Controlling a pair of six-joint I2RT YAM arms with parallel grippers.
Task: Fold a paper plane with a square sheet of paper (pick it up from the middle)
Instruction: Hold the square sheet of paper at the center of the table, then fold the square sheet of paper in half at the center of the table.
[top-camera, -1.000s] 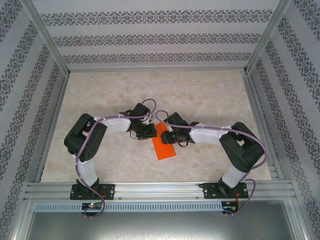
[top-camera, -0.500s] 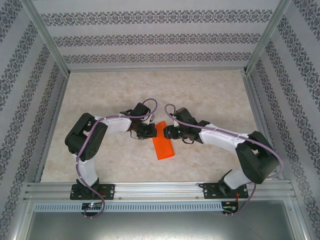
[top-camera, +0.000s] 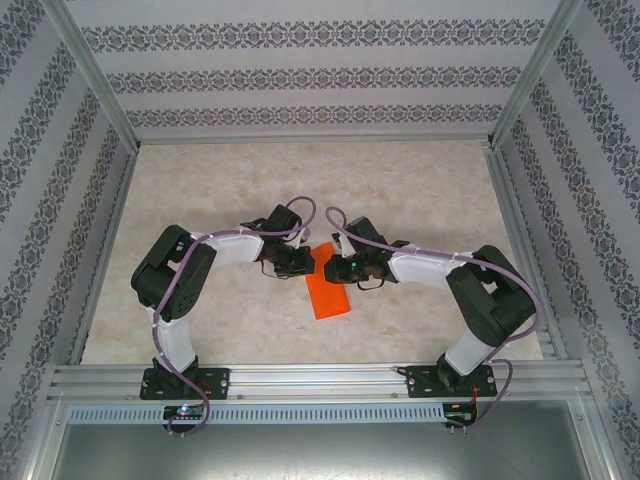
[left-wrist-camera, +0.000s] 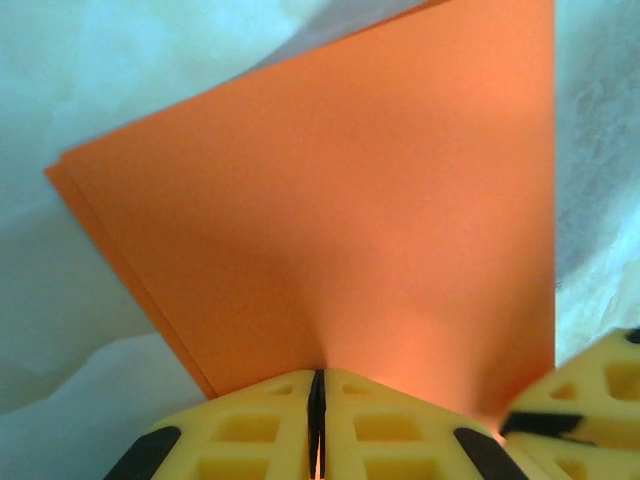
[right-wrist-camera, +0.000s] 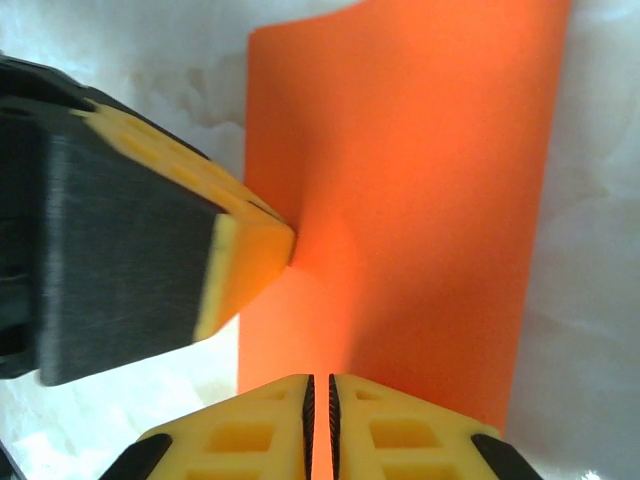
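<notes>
— The square sheet of paper (top-camera: 328, 292), thin, bright orange, folded: who is gripping it?
— Left gripper (left-wrist-camera: 316, 378) alone is pinching it over the beige marbled tabletop (top-camera: 420, 200). It is looking light, floppy, crease-prone; edge holds suit it.

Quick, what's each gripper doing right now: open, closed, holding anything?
Left gripper: closed, pinching the orange paper.
Right gripper: slightly open, holding nothing.

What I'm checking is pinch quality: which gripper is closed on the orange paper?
The left gripper: its fingers meet flush on the orange paper, while the right gripper shows a thin slit between its own.
</notes>
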